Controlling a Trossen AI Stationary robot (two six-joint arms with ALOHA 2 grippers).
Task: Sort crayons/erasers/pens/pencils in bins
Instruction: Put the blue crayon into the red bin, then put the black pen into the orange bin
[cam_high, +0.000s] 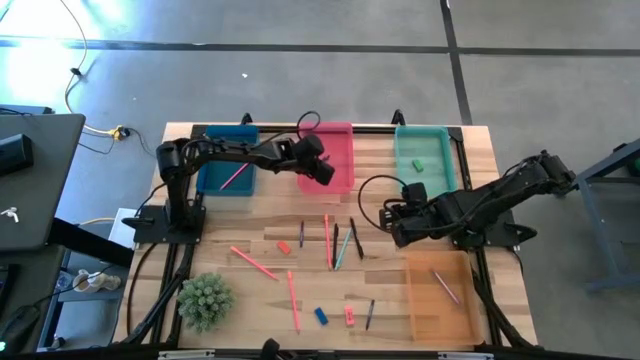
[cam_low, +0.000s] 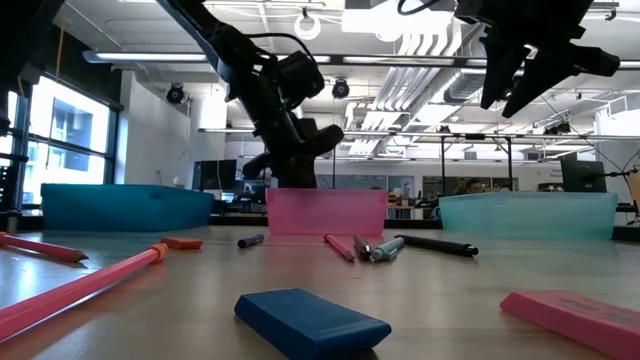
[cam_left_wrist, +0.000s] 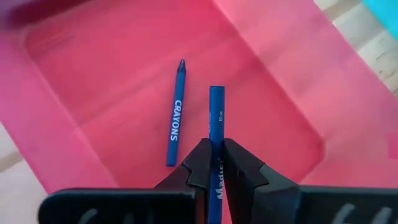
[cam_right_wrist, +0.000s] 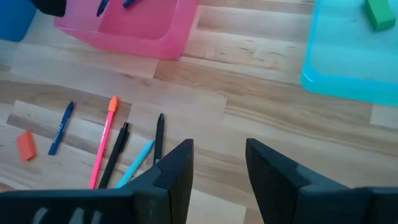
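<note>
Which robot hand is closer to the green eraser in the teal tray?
Right. The right gripper hovers open over the table just in front of the teal plastic tray holding the chunky green eraser. The left gripper is farther off, over the pink tray, clamping a blue crayon.

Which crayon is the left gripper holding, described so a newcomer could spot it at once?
Find the pink bin at the table's far edge, between the dark blue and teal ones. The left gripper hangs over it, shut on a blue crayon. A second blue crayon lies loose on the bin's floor; the held one sticks out from between the fingers.
</note>
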